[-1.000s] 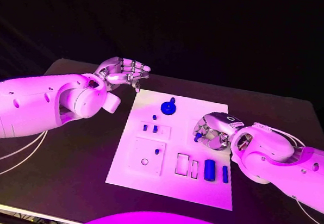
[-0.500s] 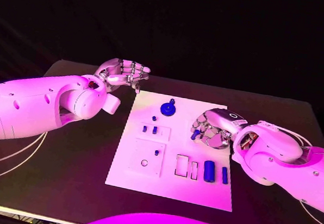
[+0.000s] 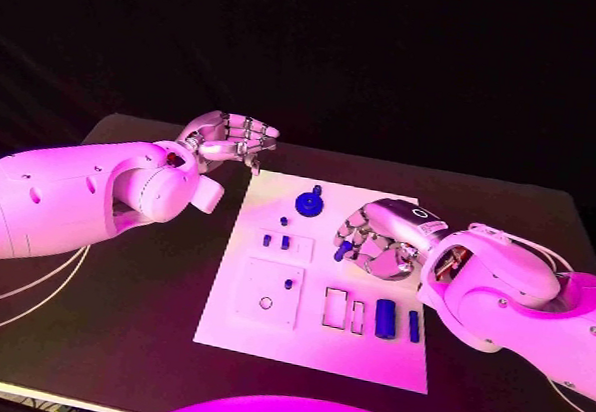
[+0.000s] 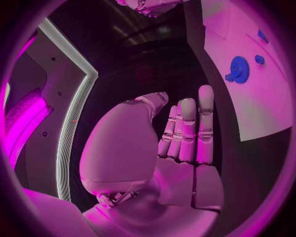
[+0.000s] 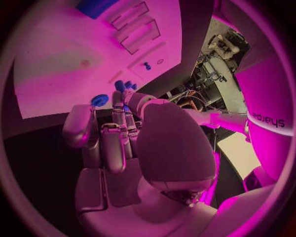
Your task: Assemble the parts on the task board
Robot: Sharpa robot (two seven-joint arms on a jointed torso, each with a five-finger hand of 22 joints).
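Two white arms reach over a black desk [image 3: 108, 345] with a white task board [image 3: 314, 344] in the middle. Over the past second the right hand [image 3: 377, 239] has moved across the board toward its centre, carrying a small blue part [image 3: 342, 250] pinched in its fingertips; it now hovers just beside the small block holding two short blue pegs [image 3: 284, 243]. In the right wrist view the blue piece shows at the fingertips above the board. The left hand [image 3: 227, 138] has stayed off the board's far corner, fingers loosely curled, holding nothing. A blue gear [image 3: 308, 202] sits near the board's far edge, and two blue bars [image 3: 384, 316] lie beside two empty outlined slots near the right arm. The shift suggests the carried part is being brought to a seat near the pegs; insertion is not yet done, and the exact target hole cannot be told.
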